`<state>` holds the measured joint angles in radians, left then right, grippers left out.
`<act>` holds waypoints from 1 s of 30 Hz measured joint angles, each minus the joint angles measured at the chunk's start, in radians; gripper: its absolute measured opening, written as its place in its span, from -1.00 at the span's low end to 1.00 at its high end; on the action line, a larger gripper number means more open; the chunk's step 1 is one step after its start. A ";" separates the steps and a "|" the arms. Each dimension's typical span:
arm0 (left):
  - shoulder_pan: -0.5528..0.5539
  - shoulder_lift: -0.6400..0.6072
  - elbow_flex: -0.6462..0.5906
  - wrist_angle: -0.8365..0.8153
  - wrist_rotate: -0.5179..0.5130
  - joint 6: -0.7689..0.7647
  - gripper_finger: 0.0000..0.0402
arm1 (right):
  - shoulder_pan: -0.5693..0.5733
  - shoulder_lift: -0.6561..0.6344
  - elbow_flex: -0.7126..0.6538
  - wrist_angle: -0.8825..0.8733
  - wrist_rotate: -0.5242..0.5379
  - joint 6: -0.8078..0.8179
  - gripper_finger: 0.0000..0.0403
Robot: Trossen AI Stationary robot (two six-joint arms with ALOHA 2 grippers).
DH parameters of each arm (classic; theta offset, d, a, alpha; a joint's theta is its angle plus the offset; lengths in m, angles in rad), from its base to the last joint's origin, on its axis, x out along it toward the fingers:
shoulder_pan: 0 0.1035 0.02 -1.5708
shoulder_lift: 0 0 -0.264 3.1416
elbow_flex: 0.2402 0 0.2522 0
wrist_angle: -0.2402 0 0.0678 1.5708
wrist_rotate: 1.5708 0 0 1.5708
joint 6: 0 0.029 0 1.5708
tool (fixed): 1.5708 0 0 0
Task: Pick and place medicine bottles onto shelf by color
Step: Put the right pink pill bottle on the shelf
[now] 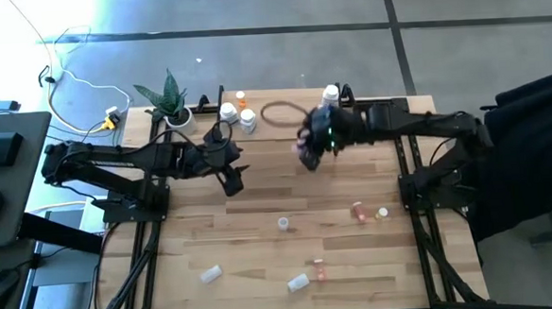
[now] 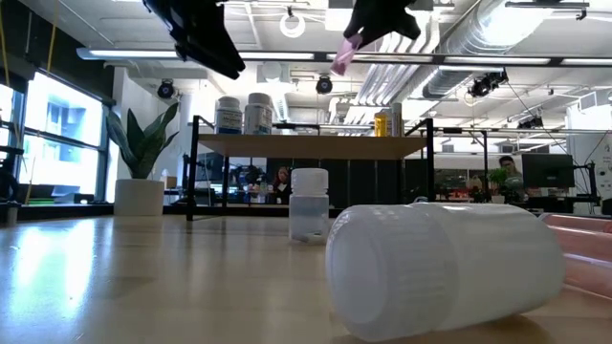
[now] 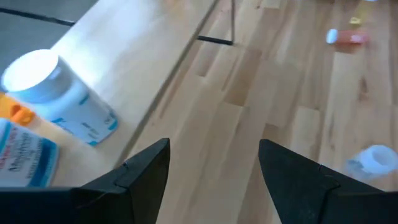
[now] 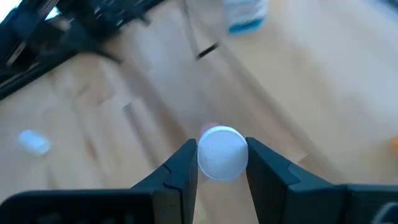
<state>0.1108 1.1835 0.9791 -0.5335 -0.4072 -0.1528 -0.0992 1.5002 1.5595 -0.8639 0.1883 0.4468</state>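
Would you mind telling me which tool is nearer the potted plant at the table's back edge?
Left. The left tool, open and empty, sits just beside the potted plant; the right tool, gripping a pinkish bottle, is farther across the table.

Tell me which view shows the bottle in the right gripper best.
The right wrist view: the white-capped bottle sits centred between the right gripper's fingers. The low view shows its pinkish body hanging high above the table. The high view shows only a pinkish blur under the gripper. The left wrist view doesn't show it.
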 joint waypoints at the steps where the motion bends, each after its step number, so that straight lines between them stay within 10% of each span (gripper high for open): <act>1: 0.010 0.000 0.000 0.000 0.001 0.000 0.18 | -0.028 0.000 0.010 0.000 0.000 -0.026 -0.51; 30: 0.159 0.005 0.000 0.002 -0.054 -0.001 0.18 | -0.556 0.073 0.132 0.166 -0.148 -0.343 -0.51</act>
<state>0.2699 1.1881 0.9791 -0.5316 -0.4610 -0.1535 -0.6552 1.5727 1.6913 -0.6979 0.0404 0.1033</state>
